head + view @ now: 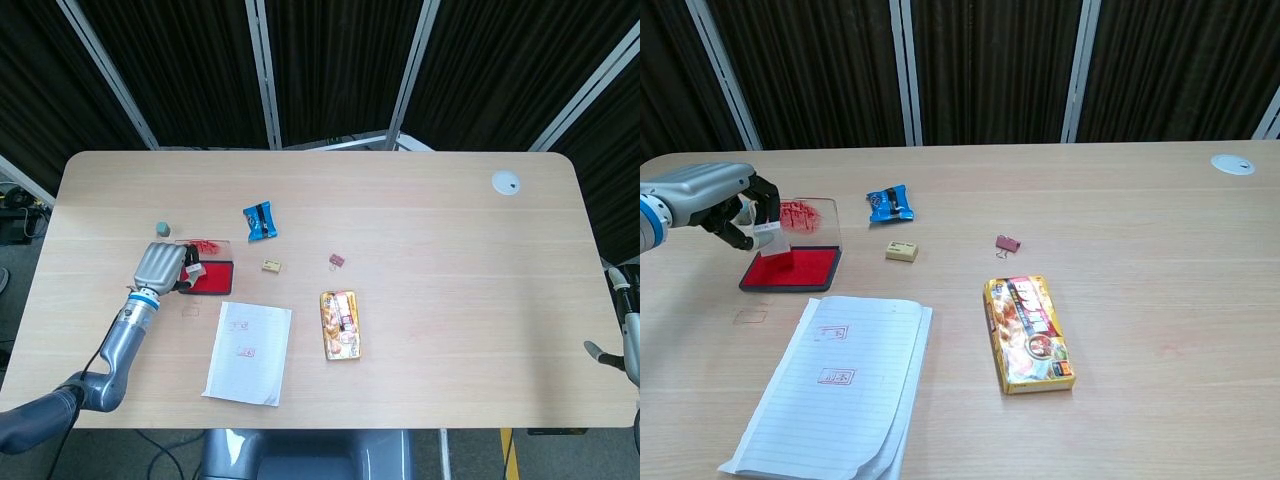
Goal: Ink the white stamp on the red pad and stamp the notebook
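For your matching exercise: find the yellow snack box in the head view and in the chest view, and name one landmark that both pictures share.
Head view: the yellow snack box lies just below centre, to the right of the notebook.
Chest view: the yellow snack box lies right of centre, low in the picture, again to the right of the notebook.
Shared landmark: the pink binder clip just beyond the box.

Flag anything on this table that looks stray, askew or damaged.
A faint red stamp outline sits on the bare table, left of the notebook, as if one print missed the page. The notebook's near corner curls up. Nothing else stands out.
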Tool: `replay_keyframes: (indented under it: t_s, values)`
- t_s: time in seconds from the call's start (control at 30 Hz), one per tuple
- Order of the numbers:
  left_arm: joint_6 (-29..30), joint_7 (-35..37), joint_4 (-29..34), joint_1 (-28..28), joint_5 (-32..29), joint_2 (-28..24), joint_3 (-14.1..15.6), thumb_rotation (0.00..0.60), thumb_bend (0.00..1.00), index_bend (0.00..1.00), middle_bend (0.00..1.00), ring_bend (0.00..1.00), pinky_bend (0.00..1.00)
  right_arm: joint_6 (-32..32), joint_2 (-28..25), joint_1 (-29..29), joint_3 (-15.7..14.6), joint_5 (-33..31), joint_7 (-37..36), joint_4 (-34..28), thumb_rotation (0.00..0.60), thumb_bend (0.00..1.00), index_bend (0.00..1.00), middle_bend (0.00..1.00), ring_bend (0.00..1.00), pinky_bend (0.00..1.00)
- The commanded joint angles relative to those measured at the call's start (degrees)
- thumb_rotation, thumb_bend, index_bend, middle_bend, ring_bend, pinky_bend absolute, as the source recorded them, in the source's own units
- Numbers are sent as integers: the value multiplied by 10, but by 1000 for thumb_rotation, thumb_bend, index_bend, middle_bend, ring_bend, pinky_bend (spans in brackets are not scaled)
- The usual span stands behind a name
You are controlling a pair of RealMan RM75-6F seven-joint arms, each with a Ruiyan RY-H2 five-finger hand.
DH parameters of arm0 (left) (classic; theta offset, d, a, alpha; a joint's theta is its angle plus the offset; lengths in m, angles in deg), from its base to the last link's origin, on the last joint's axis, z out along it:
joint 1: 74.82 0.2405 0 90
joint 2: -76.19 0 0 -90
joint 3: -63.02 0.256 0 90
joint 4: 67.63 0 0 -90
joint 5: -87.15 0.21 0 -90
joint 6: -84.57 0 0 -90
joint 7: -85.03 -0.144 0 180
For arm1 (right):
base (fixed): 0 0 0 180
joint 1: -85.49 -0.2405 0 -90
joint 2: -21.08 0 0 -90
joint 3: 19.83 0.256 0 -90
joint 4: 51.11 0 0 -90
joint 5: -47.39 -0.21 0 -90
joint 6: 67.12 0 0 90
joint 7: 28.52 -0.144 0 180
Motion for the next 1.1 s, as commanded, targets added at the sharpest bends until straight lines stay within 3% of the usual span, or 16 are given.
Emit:
replay_keyframes:
  t_s: [0.03, 0.6, 1.1]
  values:
    - [-4, 1, -9, -2, 0, 5, 3, 600, 376, 538, 547, 835, 867, 0, 1, 0, 0, 0, 1, 0, 600, 0, 0, 0, 0, 0]
    - [-23, 15, -61, -3, -4, 32, 12, 600, 390, 550, 554, 835, 867, 6, 4, -2, 1, -7, 4, 7, 600, 0, 0, 0, 0, 0]
    - [-16, 24, -60, -2, 3, 30, 11, 600, 389, 551, 554, 835, 867, 10, 4, -2, 1, -10, 3, 8, 600, 0, 0, 0, 0, 0]
